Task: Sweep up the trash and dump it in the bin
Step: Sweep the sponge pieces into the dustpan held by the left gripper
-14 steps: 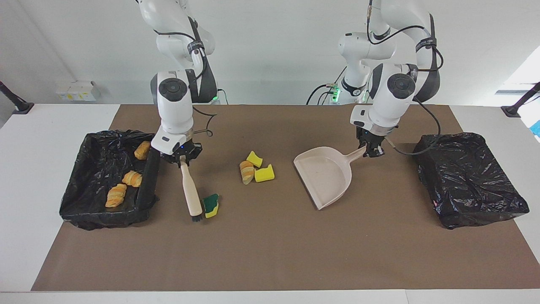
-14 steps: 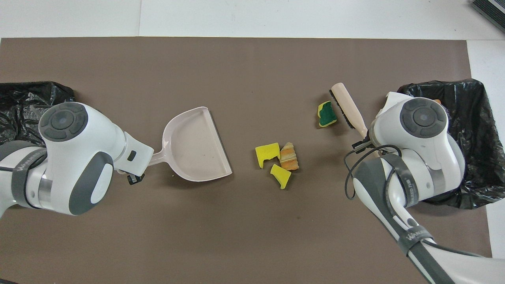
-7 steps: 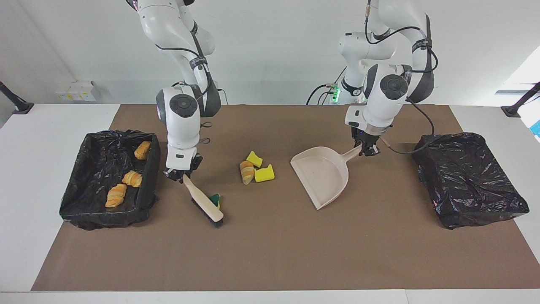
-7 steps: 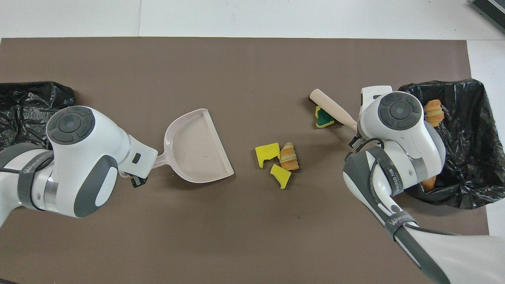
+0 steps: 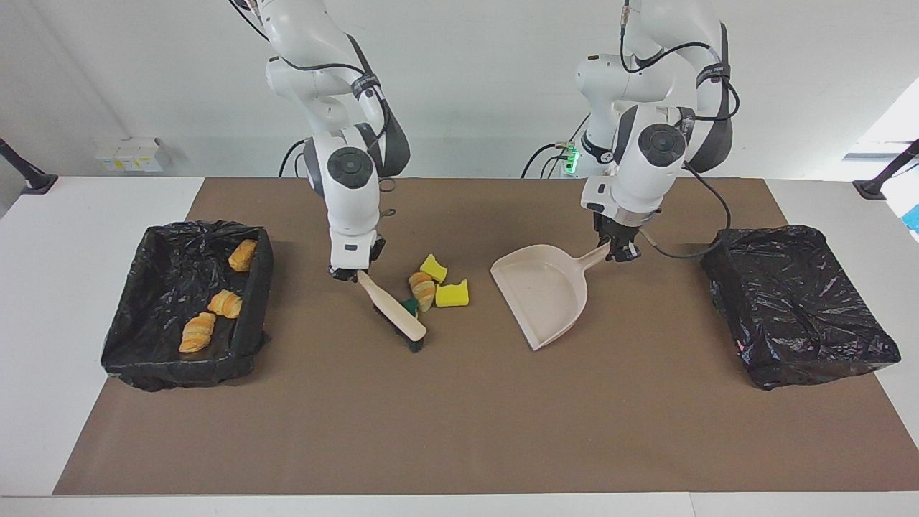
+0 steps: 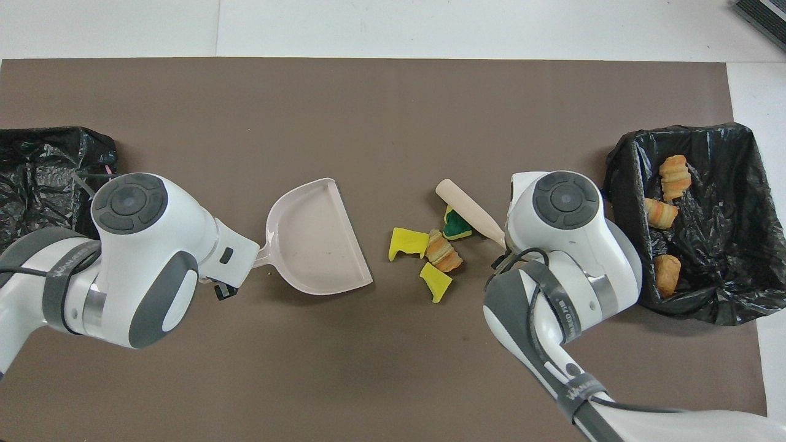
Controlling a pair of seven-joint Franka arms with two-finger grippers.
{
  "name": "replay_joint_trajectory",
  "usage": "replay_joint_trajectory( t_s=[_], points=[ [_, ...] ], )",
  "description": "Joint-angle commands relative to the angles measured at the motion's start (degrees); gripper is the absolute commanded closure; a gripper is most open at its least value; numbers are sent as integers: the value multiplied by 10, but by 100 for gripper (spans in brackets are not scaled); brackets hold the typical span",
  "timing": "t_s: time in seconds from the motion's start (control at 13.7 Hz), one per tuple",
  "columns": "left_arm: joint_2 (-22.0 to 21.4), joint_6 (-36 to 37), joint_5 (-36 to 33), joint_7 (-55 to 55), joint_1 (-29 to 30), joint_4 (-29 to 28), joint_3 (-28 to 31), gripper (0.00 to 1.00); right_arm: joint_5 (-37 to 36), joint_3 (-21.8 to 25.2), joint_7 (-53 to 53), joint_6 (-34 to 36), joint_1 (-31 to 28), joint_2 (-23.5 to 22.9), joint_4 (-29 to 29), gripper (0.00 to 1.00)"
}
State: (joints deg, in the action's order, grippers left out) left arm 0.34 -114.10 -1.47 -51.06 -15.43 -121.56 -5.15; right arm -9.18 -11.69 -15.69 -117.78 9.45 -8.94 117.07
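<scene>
My right gripper is shut on the handle of a beige brush, whose bristles rest on the brown mat. The green-faced sponge chunk lies against the brush and touches a croissant piece. Two yellow sponge chunks lie beside the croissant, toward the dustpan. My left gripper is shut on the handle of the beige dustpan, whose open mouth faces the pile a short gap away. The overhead view shows the brush, green-faced sponge, croissant and dustpan.
A black-lined bin at the right arm's end of the table holds three croissant pieces. A second black-lined bin stands at the left arm's end; nothing shows inside it.
My right gripper has swept the brush toward the left arm's end, pushing the green-faced sponge up against the croissant pile. My left gripper has shifted the dustpan slightly toward the pile.
</scene>
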Motion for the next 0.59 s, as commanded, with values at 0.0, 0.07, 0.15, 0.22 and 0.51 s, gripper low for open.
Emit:
replay_joint_trajectory(
  t_s=[0.0, 0.07, 0.15, 0.22, 0.51],
  points=[
    [-24, -2, -4, 19, -41, -18, 7, 100, 18, -3, 54, 41, 16, 17, -6, 100],
    [-24, -2, -4, 23, -49, -18, 7, 100, 22, -3, 69, 63, 11, 18, -18, 100],
    [-26, -1, -4, 29, -54, -24, 7, 100, 43, 0, 92, 78, 8, 23, -25, 100],
    [-33, -2, -4, 31, -55, -34, 7, 100, 67, 3, 119, 88, 0, 35, -26, 100],
    [-31, -37, -3, 54, -67, -63, 7, 100, 84, 3, 258, 95, -39, 66, 17, 100]
  ],
)
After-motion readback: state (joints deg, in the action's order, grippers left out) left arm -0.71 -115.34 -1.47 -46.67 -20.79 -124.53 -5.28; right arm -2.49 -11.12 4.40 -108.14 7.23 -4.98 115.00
